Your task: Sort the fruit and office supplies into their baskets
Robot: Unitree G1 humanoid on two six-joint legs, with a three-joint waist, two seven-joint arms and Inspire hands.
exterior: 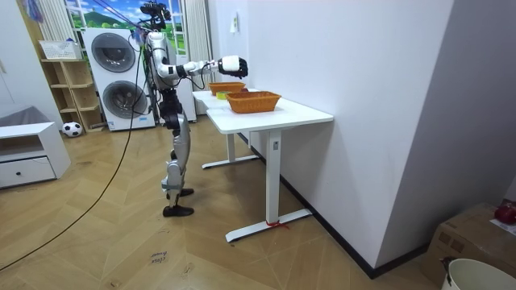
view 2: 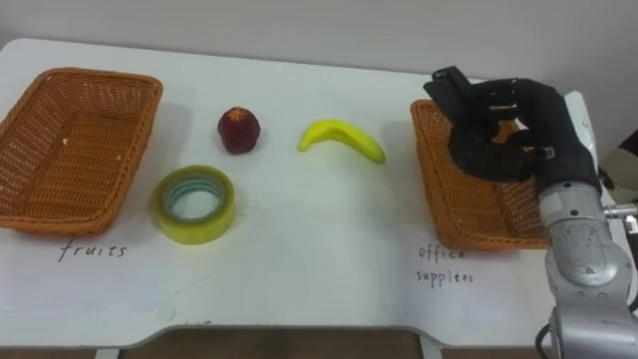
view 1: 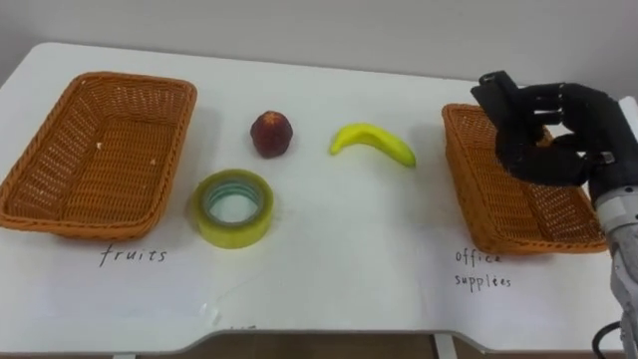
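My right hand hovers over the far end of the wicker basket labelled office supplies, at the table's right. Its fingers are curled around a small object, and I see basket weave through the gap under them. A dark red apple and a yellow banana lie at the middle of the white table. A roll of yellow-green tape lies flat in front of the apple. The fruits basket stands at the left with nothing in it.
A wall runs close behind the table's far edge. In the room view I stand at the table's side with my right arm stretched over the baskets. Washing machines and a shelf stand behind me.
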